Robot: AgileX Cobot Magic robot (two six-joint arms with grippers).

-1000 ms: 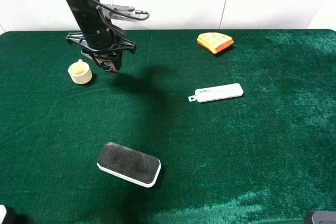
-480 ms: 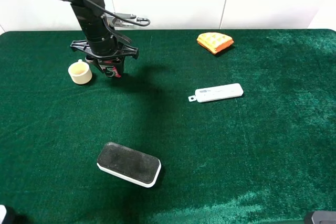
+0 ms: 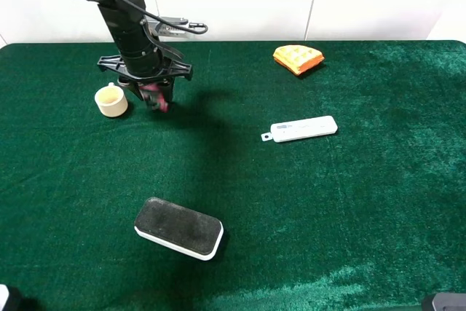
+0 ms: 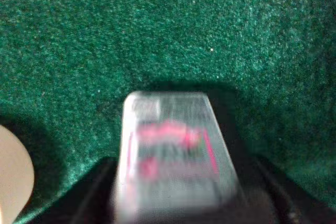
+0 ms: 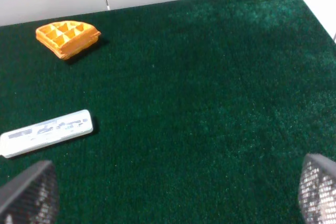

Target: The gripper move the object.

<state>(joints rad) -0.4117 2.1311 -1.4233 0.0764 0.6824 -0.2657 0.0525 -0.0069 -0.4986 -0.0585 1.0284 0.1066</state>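
While your left pincer (image 3: 154,97) loosens on the object (image 4: 170,150) near the table's (image 3: 328,202) far left corner, just beside the cup (image 3: 111,100), you seem mid-release, and next it needs letting go fully before you draw back.

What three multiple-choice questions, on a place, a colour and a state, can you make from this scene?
1. Where does the cream cup stand?
A. beside the left gripper
B. at the far right
C. at the front edge

2. What colour is the waffle?
A. blue
B. orange
C. white

3. What is the left gripper doing?
A. hanging open and empty
B. releasing the small box
C. staying out of view

Answers:
1 A: the cup and the gripper are neighbours at the back left.
2 B: its grid is plainly orange.
3 B: the wrist view shows the box being let go.
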